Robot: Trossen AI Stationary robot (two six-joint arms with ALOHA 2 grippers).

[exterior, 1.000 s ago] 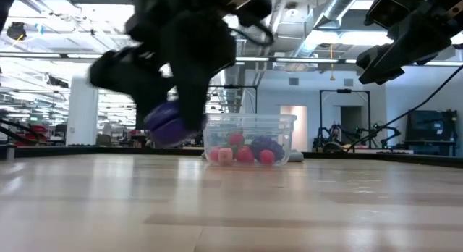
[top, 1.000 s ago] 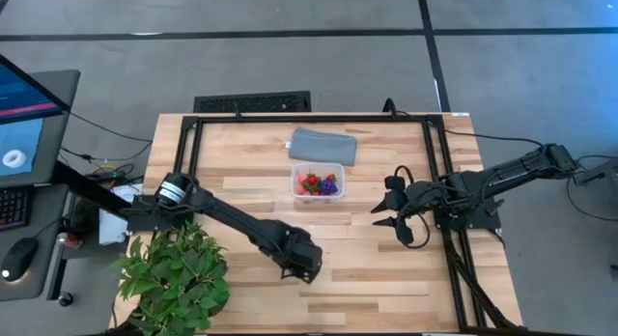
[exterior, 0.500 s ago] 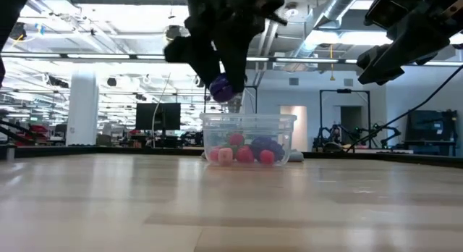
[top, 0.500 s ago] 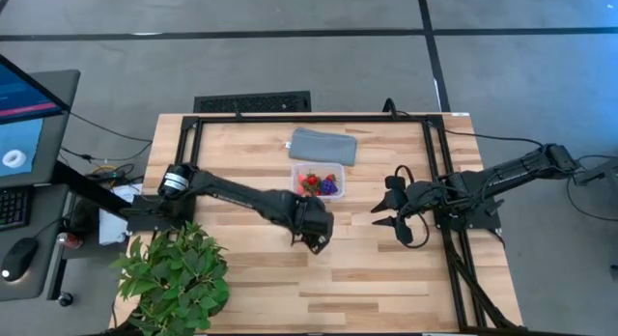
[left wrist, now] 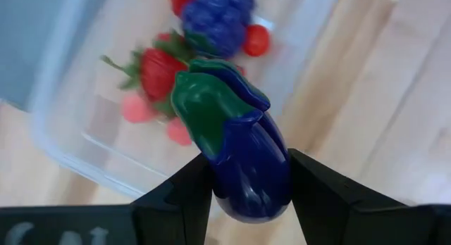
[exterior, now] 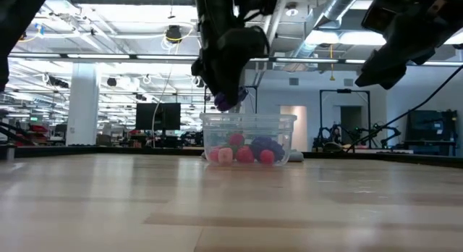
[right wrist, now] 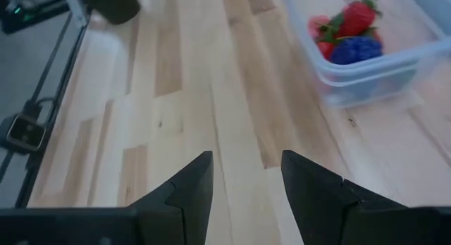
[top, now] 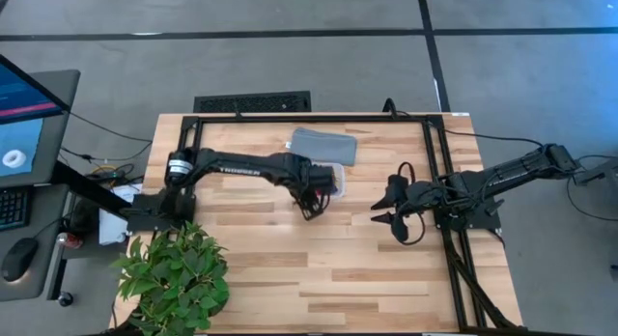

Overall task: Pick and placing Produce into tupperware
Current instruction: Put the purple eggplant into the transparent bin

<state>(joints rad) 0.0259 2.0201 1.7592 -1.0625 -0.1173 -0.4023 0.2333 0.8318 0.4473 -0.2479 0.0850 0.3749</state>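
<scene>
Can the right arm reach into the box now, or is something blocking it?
Probably not cleanly. The left tool, shut on the eggplant, hangs right above the box and covers its open top. The right tool waits open beside it, with bare table between.

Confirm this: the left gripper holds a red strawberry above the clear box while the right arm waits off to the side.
Wrong fruit. The left gripper holds a dark purple eggplant with a green cap, as the left wrist view shows. It is above the clear box, and the right gripper does wait aside.
</scene>
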